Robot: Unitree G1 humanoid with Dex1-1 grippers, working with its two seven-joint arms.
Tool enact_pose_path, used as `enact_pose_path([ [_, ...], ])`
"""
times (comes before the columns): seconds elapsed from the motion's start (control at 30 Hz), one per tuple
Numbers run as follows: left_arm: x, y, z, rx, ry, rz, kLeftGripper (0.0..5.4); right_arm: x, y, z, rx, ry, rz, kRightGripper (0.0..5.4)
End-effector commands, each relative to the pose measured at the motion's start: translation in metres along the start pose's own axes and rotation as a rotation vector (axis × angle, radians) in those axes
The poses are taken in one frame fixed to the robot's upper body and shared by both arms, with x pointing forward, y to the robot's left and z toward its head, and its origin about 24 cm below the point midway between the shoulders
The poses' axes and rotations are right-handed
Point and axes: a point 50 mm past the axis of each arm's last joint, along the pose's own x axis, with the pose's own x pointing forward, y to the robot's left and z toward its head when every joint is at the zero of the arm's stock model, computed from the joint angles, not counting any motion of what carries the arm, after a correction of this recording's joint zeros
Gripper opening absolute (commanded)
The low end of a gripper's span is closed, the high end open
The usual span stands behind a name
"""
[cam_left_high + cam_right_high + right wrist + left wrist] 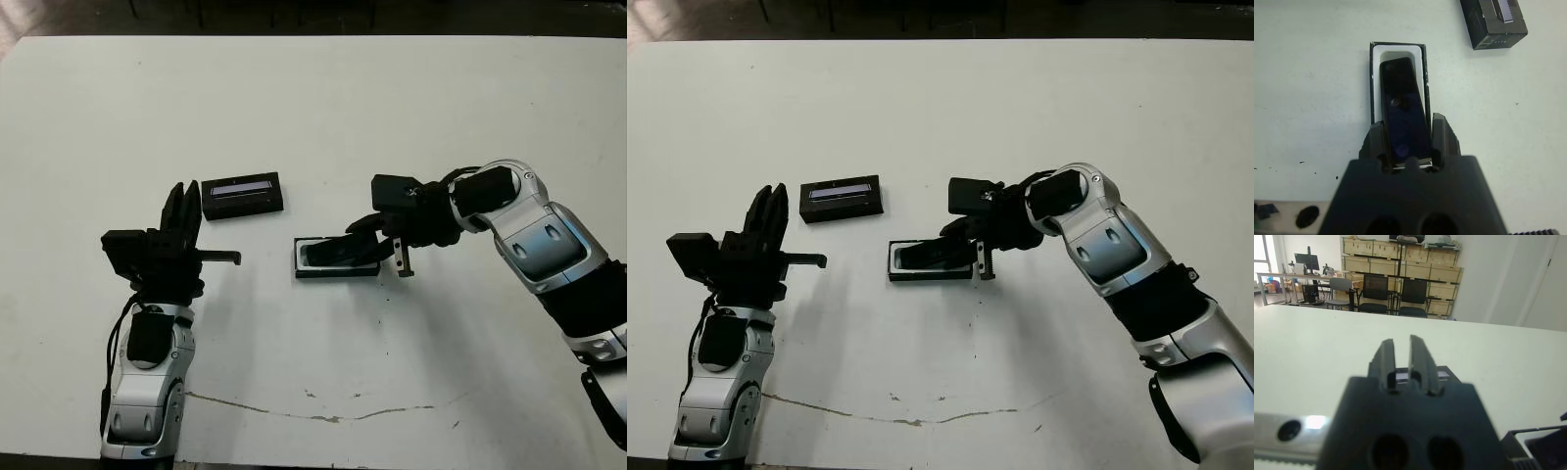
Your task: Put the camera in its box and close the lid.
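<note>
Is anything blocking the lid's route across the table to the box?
Yes: the right pincer is shut on the camera over the box. The table between the lid and the box looks bare.

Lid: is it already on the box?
No: the lid lies apart on the table, beside the open box, where the right end effector holds the camera.

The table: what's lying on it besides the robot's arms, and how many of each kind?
Camera: 1, held in the right gripper over the box
Box: 1
Lid: 1
Total: 3
</note>
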Motion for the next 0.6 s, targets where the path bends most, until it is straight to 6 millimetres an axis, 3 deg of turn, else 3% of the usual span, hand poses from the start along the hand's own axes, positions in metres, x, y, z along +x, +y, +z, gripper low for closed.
enact_pose_path([
  [0.03,-0.005,0.001,-0.008,-0.003,0.049,0.013,0.0,0.013,0.008,0.0,0.008,0.022,0.071,0.19],
  [0.6,-0.006,0.001,-0.009,-0.012,0.051,0.023,0.0,0.027,0.014,0.002,-0.045,0.02,0.103,0.19],
])
